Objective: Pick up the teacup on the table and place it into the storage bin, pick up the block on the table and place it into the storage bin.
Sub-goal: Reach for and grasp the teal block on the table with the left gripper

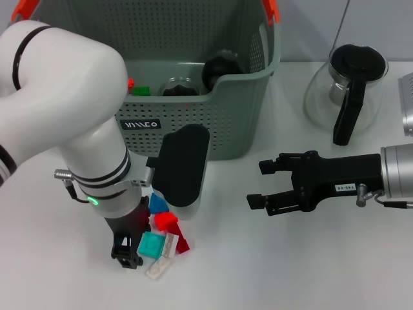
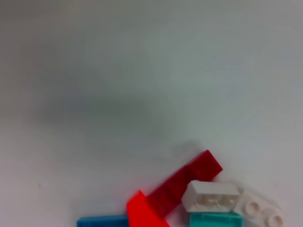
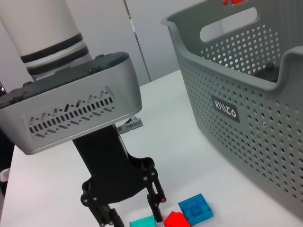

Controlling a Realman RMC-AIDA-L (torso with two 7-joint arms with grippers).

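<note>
A small pile of blocks lies on the white table in front of the storage bin [image 1: 245, 110]: blue [image 1: 158, 203], red [image 1: 166, 221], teal [image 1: 152, 245], dark red [image 1: 183, 244] and two white ones [image 1: 161, 266]. My left gripper [image 1: 129, 253] is down at the pile's left edge, touching or nearly touching the teal block. In the right wrist view its fingers [image 3: 155, 198] stand open, with the teal block [image 3: 142, 221] low between them. My right gripper [image 1: 261, 184] hovers open and empty to the right of the bin. No teacup shows on the table.
Dark round objects [image 1: 219, 68] and small green and red pieces [image 1: 139, 90] lie inside the bin. A glass teapot with a black handle [image 1: 352, 90] stands at the back right, with a metal object [image 1: 406, 103] at the right edge.
</note>
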